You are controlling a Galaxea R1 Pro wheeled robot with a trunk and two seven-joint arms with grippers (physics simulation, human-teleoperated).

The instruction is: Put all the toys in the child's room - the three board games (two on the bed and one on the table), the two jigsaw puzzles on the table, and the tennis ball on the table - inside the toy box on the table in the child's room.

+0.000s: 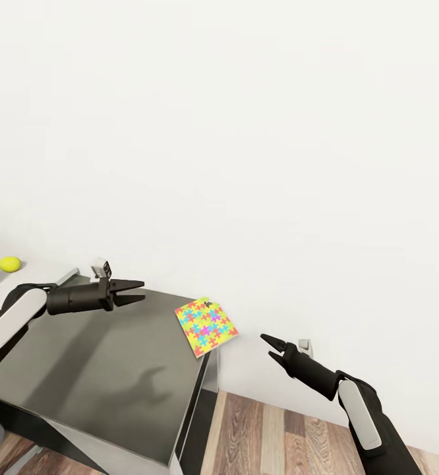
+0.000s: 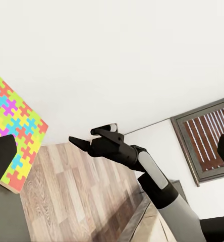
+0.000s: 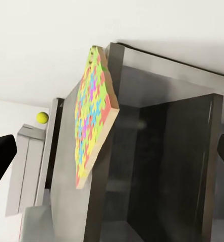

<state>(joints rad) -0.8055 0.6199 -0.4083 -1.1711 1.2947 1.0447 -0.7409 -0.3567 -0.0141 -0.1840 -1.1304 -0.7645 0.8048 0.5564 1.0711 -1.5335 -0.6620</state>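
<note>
Dark-grey table (image 1: 101,369): cut off at the head view's lower left edge.
Small white object behind left claw (image 1: 101,268): too small to identify.
Bright multicoloured jigsaw board (image 2: 13,126): cut by the left frame edge in the left wrist view.

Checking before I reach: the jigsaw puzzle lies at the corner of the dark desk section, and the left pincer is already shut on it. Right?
Not quite. The jigsaw puzzle does lie at the dark desk section's corner, overhanging it, but the left pincer is open and apart from it, holding nothing, as the head view shows.
</note>
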